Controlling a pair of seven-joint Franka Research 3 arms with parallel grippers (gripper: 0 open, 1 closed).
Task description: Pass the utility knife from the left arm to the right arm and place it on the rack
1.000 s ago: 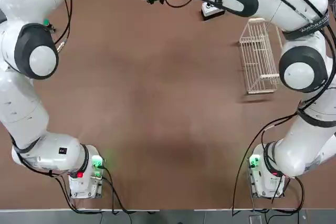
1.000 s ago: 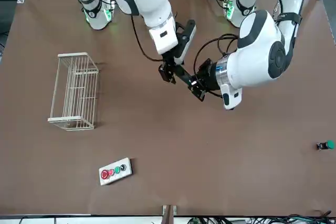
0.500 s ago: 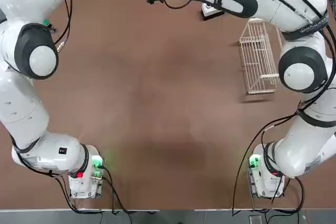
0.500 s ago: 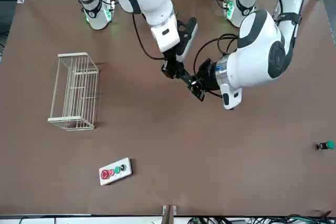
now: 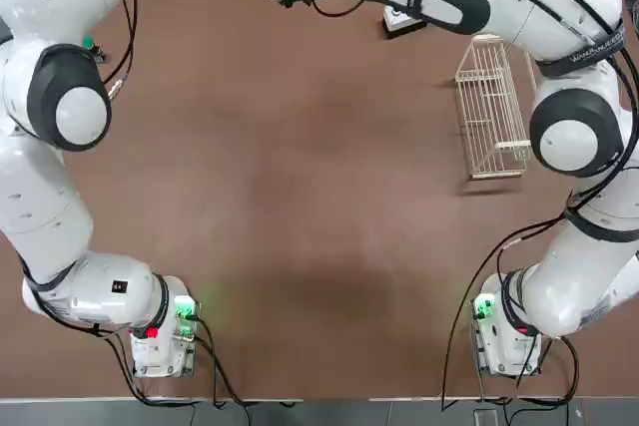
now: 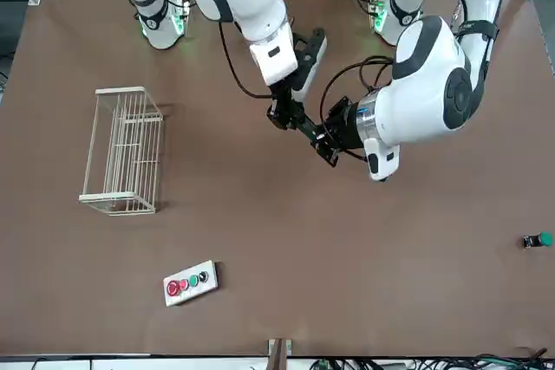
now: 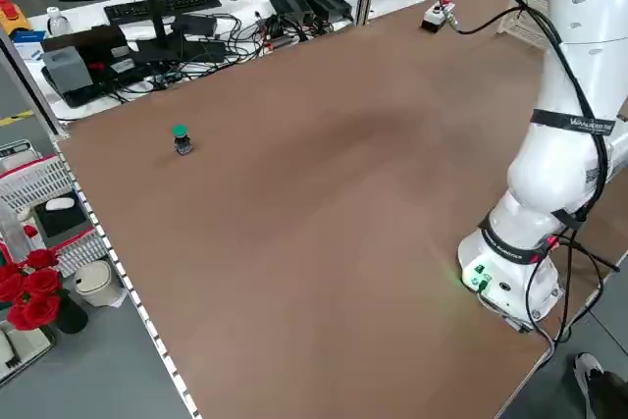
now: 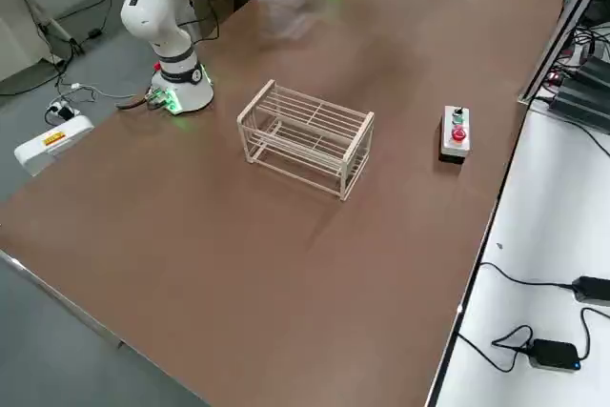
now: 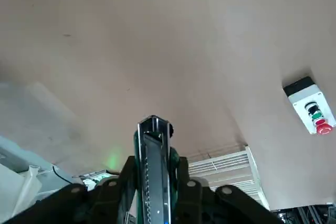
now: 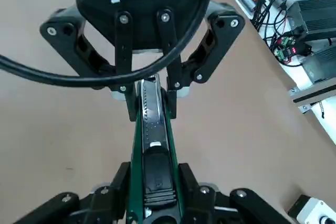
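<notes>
The utility knife [image 6: 303, 128], a slim green-black stick, hangs above the middle of the table between both grippers. My left gripper [image 6: 320, 139] is shut on one end of it. My right gripper [image 6: 285, 118] is shut on the other end. In the right wrist view the knife [image 10: 151, 156] runs from my own fingers straight to the left gripper [image 10: 151, 96] facing it. The left wrist view shows the knife [image 9: 153, 166] clamped between its pads. The white wire rack [image 6: 124, 150] stands empty on the right arm's side, also seen in the top view as the rack [image 5: 491, 107].
A white box with coloured buttons [image 6: 191, 282] lies near the table's far edge, beyond the rack [image 8: 305, 135]. A small green-capped knob [image 6: 538, 240] sits on the left arm's side. Cables and equipment [image 7: 294, 7] lie on a bench past the table's far edge.
My right gripper has shut on the free end of the knife, which the left gripper was holding. Both arms have stayed nearly in place.
</notes>
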